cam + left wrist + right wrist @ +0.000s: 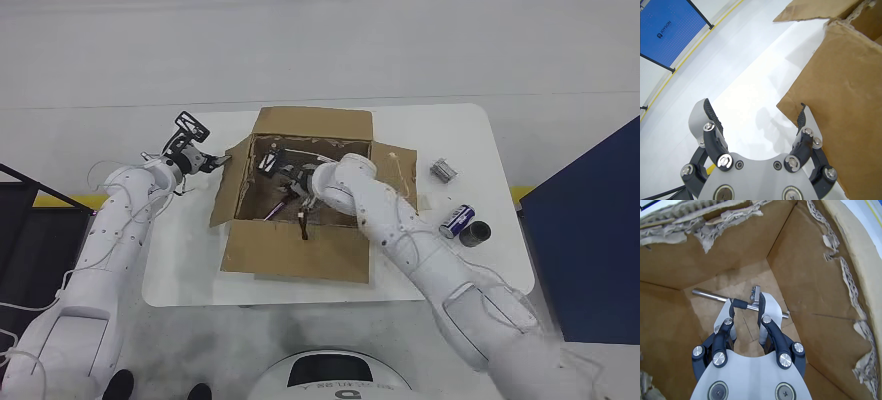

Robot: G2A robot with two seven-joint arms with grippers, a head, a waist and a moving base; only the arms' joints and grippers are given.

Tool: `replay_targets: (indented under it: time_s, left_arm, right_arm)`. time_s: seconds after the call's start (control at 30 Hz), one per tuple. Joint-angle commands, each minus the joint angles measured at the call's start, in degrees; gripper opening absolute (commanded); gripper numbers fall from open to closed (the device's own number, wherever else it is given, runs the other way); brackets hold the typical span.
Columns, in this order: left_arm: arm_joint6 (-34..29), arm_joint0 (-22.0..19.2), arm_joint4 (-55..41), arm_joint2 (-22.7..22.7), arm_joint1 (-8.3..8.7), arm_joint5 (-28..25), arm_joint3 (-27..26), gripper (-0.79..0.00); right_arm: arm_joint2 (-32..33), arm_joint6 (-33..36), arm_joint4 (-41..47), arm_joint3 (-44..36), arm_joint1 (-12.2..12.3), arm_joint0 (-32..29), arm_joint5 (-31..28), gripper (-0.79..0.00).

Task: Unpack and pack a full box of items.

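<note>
Unpacking: right gripper (746, 301) is down in the box (300, 255), over the rod (711, 296) on its floor.
Its jaws are apart, not clamped; next it likely needs to square up, close and lift. Left gripper (753, 103) is wide apart beside a flap (838, 94).

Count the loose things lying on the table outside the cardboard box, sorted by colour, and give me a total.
Silver-grey: 1, the small metal piece
Blue and silver: 1, the cylinder
Black: 1, the short round piece
Total: 3
</note>
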Motion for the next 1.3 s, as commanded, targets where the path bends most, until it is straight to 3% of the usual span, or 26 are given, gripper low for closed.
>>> replay_targets:
  time_s: [0.0, 0.43, 0.83, 1.03, 1.13, 1.27]
  left_arm:
    - [-0.01, 0.0, 0.0, 0.0, 0.0, 0.01, -0.01, 0.0]
    - [-0.01, 0.0, 0.0, 0.0, 0.0, 0.01, -0.01, 0.0]
    - [-0.01, 0.0, 0.0, 0.0, 0.0, 0.01, -0.01, 0.0]
    - [-0.01, 0.0, 0.0, 0.0, 0.0, 0.01, -0.01, 0.0]
    - [-0.01, 0.0, 0.0, 0.0, 0.0, 0.01, -0.01, 0.0]
    - [-0.01, 0.0, 0.0, 0.0, 0.0, 0.01, -0.01, 0.0]
  right_arm:
    - [-1.62, -1.88, 1.64, 5.19, -1.55, 2.3, 1.55, -0.523]
    - [-9.27, -6.77, 7.3, 29.11, -11.49, 11.05, 4.56, -0.462]
    - [-11.14, -6.95, 7.9, 39.1, -16.51, 12.88, 5.54, -0.446]
    - [-11.63, -7.63, 7.28, 40.96, -17.92, 13.35, 6.22, -0.57]
    - [-11.74, -8.42, 6.91, 41.61, -18.34, 13.59, 6.78, -0.785]
    - [-11.68, -10.13, 6.64, 42.06, -18.6, 13.98, 6.54, -0.785]
